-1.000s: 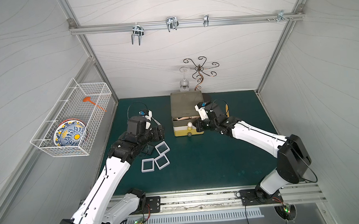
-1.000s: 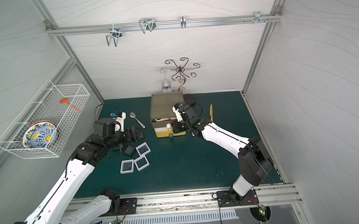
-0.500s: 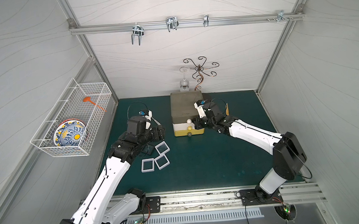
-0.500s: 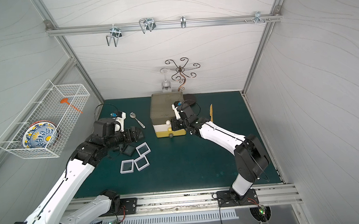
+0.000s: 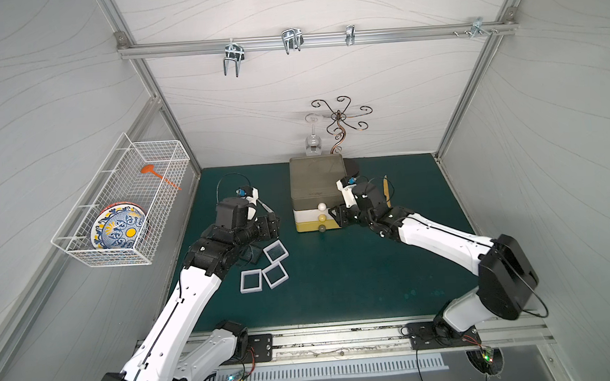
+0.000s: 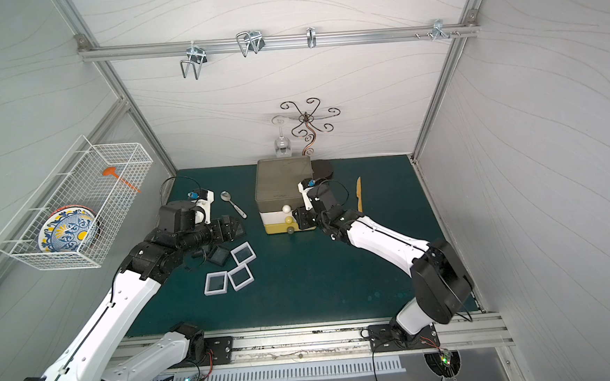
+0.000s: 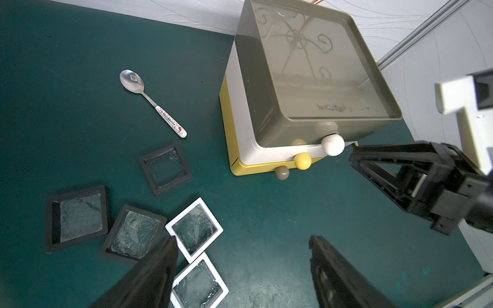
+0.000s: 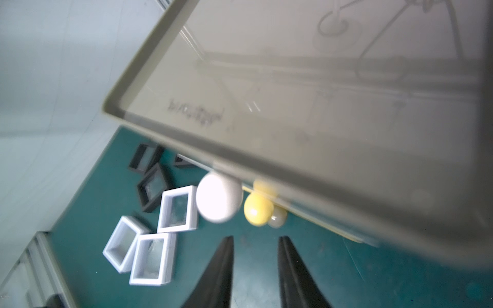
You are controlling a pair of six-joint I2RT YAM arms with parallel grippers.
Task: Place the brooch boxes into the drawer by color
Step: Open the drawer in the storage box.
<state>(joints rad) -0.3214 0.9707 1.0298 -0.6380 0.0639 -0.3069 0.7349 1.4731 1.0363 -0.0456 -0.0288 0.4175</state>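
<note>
- Just right of centre in both top views, the right gripper [image 5: 336,215] hangs beside the front right corner of the drawer [image 5: 314,183]. Its fingers [image 8: 221,266] are a little apart, with nothing between them.
- Its tips are close to the white knob [image 7: 332,144] of the top tier, and a small gap shows between them.
- Left of centre, the left gripper [image 5: 272,226] hovers over the green mat [image 5: 356,279]. Its fingers [image 7: 149,274] are spread wide and hold nothing.
- Lower in the frame than that gripper, three white brooch boxes [image 5: 275,275] lie clustered on the mat.
- Three black brooch boxes [image 7: 165,169] lie just beside them, nearer the left arm.
- The drawer stands at the back middle of the mat. Its tiers are olive-grey, white, then yellow, and all three look pushed in.
- A spoon [image 6: 232,203] lies between the left gripper and the drawer.
</note>
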